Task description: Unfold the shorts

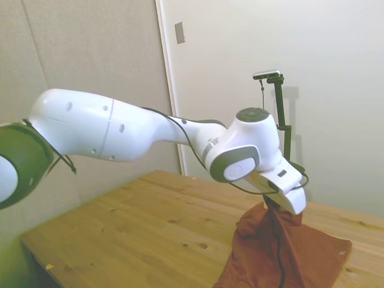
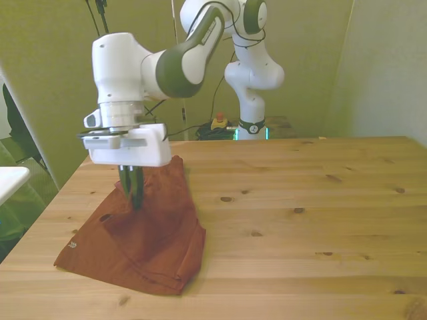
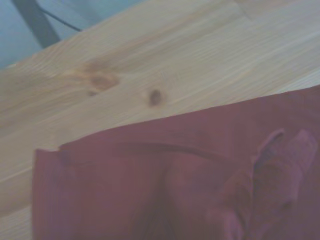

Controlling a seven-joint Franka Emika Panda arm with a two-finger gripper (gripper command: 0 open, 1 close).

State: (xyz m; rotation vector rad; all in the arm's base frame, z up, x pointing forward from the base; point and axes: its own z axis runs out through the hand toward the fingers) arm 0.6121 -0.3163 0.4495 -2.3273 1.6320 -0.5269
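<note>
The rust-orange shorts [image 2: 157, 243] lie on the wooden table [image 2: 320, 200] toward the front view's left, pulled up into a tent shape. My gripper [image 2: 133, 192] is at the peak of that tent, its dark fingers shut on a pinch of the fabric. A small pale tag [image 2: 71, 247] shows at the low corner nearest the table's edge. In the side view the shorts [image 1: 312, 258] hang from under the white hand, which hides the fingers, and a dark line runs down over them. The wrist view shows a flat hem and bunched folds of the shorts [image 3: 175, 175] on the wood.
The robot's base [image 2: 252, 100] stands behind the table's far edge. A white object [image 2: 10, 177] sits off the table at the front view's left. Bare wood [image 1: 150, 222] stretches across the table beside the shorts.
</note>
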